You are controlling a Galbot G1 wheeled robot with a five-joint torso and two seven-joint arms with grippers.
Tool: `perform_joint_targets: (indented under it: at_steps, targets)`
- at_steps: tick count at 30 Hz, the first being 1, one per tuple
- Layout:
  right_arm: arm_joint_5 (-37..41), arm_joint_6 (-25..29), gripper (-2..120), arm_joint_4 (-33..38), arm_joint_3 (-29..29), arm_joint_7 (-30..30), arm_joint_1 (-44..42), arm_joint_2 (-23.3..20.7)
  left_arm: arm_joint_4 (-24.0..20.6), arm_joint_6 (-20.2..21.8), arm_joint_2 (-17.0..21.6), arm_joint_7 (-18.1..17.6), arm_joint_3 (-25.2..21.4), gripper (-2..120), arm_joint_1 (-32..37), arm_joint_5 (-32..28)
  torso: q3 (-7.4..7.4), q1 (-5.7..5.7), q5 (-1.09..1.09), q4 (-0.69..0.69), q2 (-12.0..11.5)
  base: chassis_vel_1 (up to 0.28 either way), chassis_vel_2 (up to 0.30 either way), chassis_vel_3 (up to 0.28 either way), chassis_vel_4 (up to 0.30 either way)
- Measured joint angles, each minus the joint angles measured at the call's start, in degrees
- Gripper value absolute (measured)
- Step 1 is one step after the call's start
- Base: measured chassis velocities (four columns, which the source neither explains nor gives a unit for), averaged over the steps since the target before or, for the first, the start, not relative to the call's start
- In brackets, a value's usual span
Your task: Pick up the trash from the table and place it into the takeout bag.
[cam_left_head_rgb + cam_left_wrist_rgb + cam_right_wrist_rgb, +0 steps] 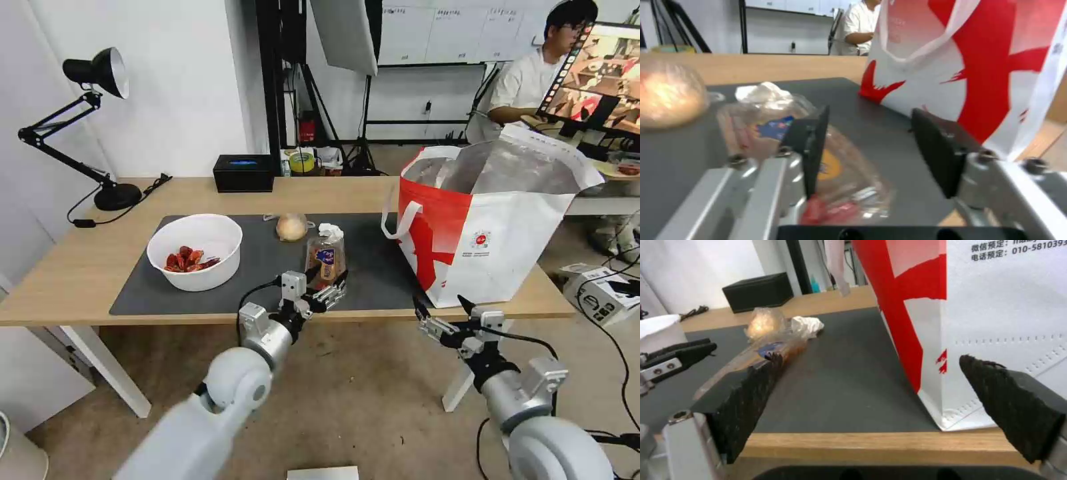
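On the table [73, 267], a dark grey mat [267, 270] holds the trash: a white bowl of red shells [194, 251], a beige wrapped ball [292, 227], a crumpled tissue [330, 231] and a clear tray [325, 256]. The red-and-white takeout bag [490, 227] stands open at the table's right end. My left gripper [328, 283] is open, low over the mat at the tray's near end. In the left wrist view the tray [769, 130] lies partly behind one finger [811, 146]. My right gripper [440, 305] is open just off the table's front edge, below the bag [996, 323].
A black box with a blue top [244, 172] and a desk lamp [100, 73] stand at the back left of the table. A cardboard box [600, 290] and cables lie on the floor at the right. Bare mat separates tray and bag.
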Motion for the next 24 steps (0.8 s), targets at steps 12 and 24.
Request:
perform_joint_targets:
  at_steps: [12,24]
  targets:
    - [5.8,-1.1,100,-1.1,-1.2,0.5,2.8,-0.4,6.0,-0.4,2.8,1.6,6.0,3,-6.2,0.1,0.0,0.0,0.01,-0.01,0.0,0.0,0.0,0.0,0.0]
    - [27.6,-5.2,100,-2.8,-4.1,5.3,12.3,-0.9,6.7,-0.7,5.2,1.4,7.9,0,-7.9,-0.5,0.0,0.01,0.0,0.0,0.0,0.0,0.0,0.0,0.0]
